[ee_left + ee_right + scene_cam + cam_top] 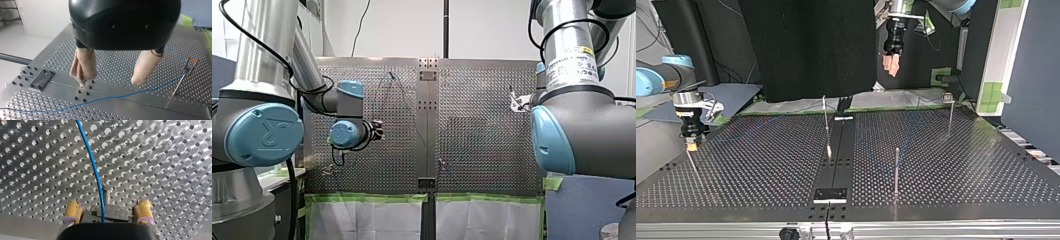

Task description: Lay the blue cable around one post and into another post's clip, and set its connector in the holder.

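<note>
Both pincers released: right pincer (108, 205) straddles a post (107, 195), blue cable (96, 176) running between its yellow pads; left pincer (110, 83) hovers above the tabletop (120, 62).

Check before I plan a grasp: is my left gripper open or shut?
Open. The left wrist view shows my left gripper with its beige pads apart and nothing between them.

White wall (402, 30); black panel (806, 45), possibly curtain, opposite; pale grey floor (11, 33).
</note>
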